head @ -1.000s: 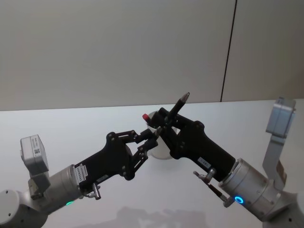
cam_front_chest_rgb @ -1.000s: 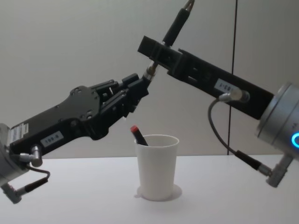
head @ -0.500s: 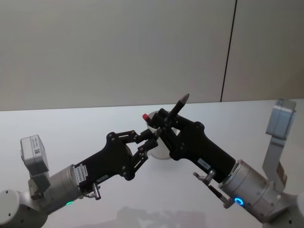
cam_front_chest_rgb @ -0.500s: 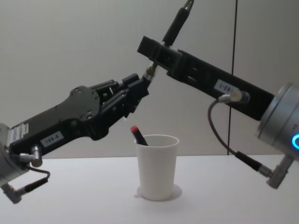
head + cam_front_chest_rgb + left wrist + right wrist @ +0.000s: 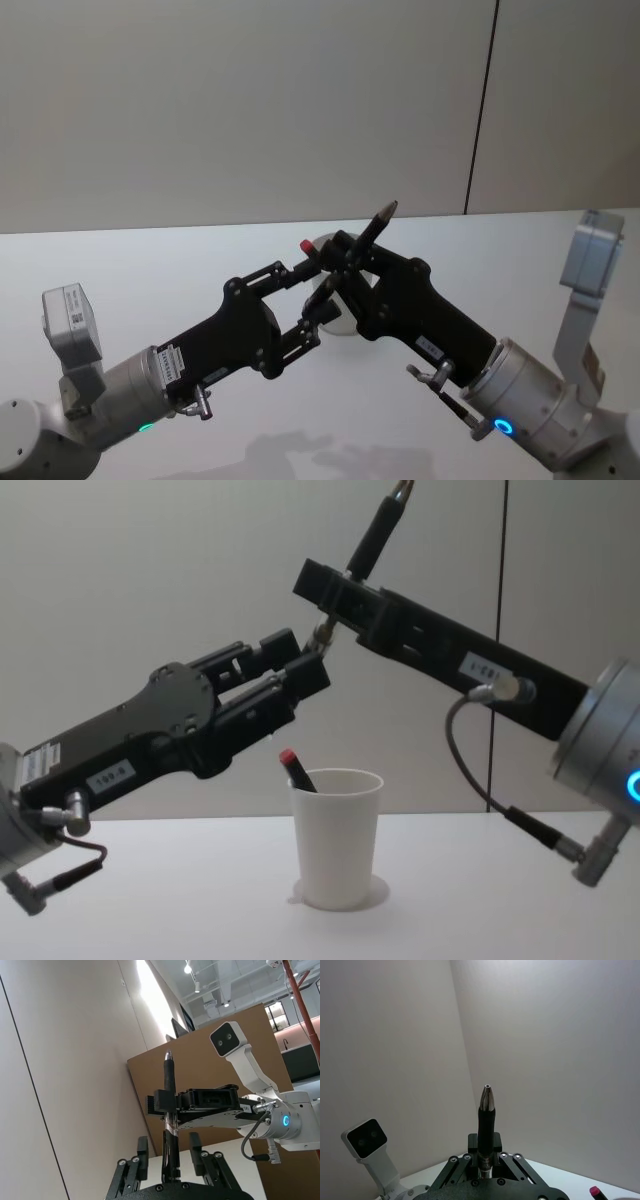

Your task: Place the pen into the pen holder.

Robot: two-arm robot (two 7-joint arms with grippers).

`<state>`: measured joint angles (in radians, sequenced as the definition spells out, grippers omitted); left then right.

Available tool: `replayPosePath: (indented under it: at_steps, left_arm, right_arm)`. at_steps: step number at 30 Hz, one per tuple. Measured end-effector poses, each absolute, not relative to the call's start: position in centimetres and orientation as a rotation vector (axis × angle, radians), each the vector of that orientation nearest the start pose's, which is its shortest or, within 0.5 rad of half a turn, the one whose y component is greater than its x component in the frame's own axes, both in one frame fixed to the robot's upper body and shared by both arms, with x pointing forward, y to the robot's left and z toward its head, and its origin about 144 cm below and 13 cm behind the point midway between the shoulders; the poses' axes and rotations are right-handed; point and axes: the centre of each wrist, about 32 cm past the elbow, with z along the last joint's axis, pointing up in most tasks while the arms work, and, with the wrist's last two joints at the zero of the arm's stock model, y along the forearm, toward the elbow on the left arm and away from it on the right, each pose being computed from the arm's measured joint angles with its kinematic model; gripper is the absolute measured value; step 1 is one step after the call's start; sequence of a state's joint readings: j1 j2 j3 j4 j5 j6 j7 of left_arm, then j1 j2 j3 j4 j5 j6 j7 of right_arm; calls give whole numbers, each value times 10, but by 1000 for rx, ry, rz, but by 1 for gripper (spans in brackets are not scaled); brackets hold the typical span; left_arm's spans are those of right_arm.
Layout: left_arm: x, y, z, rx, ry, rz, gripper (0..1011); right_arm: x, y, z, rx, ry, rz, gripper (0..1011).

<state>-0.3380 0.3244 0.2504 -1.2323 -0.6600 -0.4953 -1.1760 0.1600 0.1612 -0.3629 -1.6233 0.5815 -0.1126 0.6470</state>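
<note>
The pen (image 5: 372, 538) is dark with a metal tip and tilts up to the right, above the pen holder (image 5: 336, 835). My right gripper (image 5: 335, 588) is shut on the pen's middle. My left gripper (image 5: 303, 655) is open, its fingers spread on either side of the pen's lower end and apart from it. In the left wrist view the pen (image 5: 169, 1110) stands between the two spread fingers (image 5: 141, 1152). The right wrist view shows the pen (image 5: 486, 1125) upright in the shut jaws. The pen holder, a white paper cup, stands on the table with a red-capped pen (image 5: 295, 766) leaning in it.
The white table (image 5: 150, 900) spreads around the cup. A plain grey wall with a dark vertical seam (image 5: 502, 600) stands behind. In the head view both arms meet over the cup (image 5: 340, 325), and the red cap (image 5: 305, 245) shows beside them.
My left gripper has opened, its fingers spreading away from the pen's lower end. The right gripper holds the pen in nearly the same place.
</note>
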Motion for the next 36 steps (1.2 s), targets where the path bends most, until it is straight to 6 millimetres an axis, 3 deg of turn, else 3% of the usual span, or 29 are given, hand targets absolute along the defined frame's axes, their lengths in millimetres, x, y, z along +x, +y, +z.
replayPosePath:
  at_steps: [17, 36]
  left_arm:
    - [546, 285, 1160, -368, -348, 349, 999]
    - [546, 285, 1160, -368, -348, 349, 1004]
  right_arm:
    - [481, -158, 1197, 466, 13, -538, 138]
    - [478, -158, 1207, 370, -83, -661, 138]
